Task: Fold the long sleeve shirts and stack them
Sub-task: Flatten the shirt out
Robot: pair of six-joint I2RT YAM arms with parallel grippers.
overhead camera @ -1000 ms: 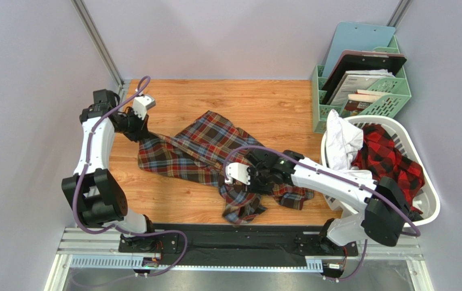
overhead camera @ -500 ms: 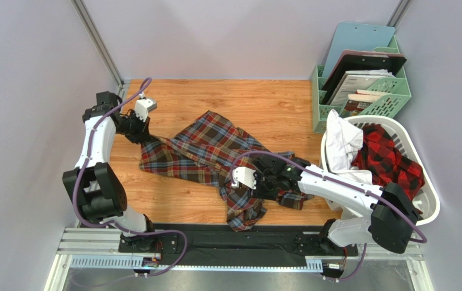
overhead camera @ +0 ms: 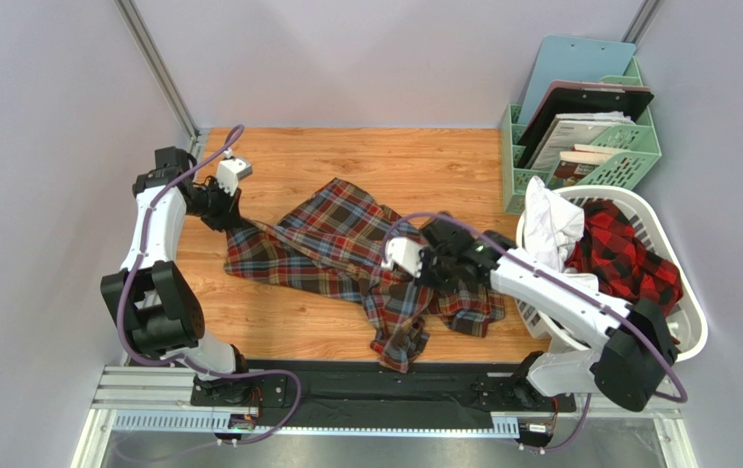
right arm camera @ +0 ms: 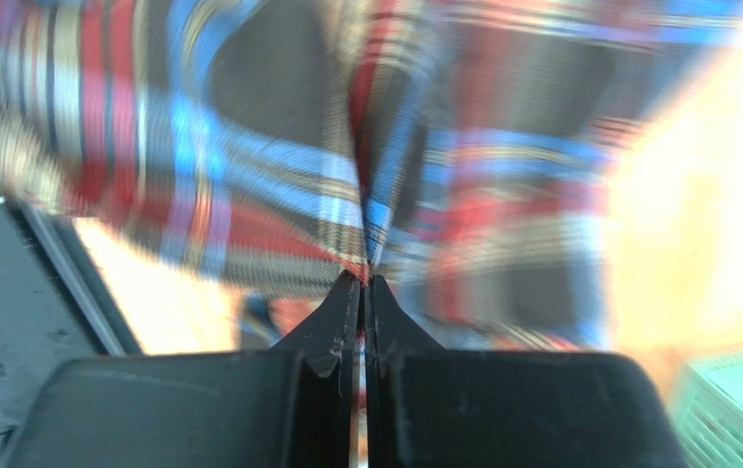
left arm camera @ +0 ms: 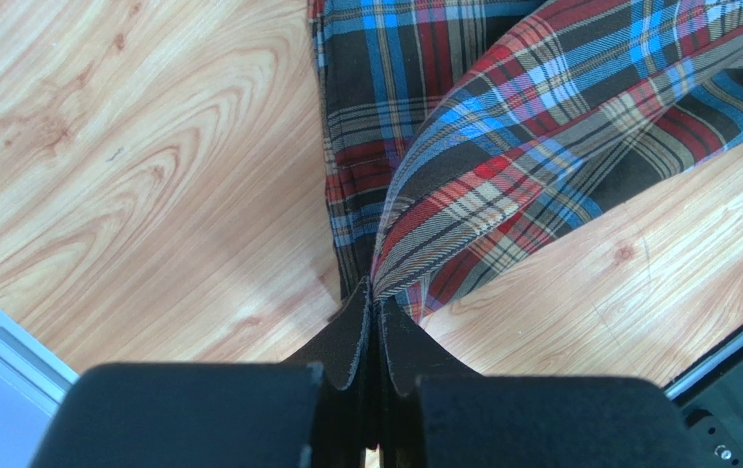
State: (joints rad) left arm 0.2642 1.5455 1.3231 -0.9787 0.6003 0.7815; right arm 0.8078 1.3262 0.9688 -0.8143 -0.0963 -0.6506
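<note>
**Both arms pinch the tartan shirt, with one tail close to the near edge**

From where I stand, the tartan shirt lies crumpled across the middle of the table. The left gripper has its jaws pressed together on a thin fold at the shirt's far-left corner. The right gripper is closed on a ridge of cloth near the shirt's right side (that wrist view is blurred, but the pinch is plain). The red-and-black check shirt sits in the laundry basket beside a white garment.

Both holds look shallow to me. A hard pull apart could slip the cloth out of either pinch, or drag the bunched middle into a twist rather than a flat spread. The shirt's lower tail lies close to the table's near edge and the black rail, so a tug that way might spill it over. The right arm runs just beside the basket, and a wide swing could knock it.

Bare wood shows along the far side and the near left. The green file organiser and the basket crowd the right.
</note>
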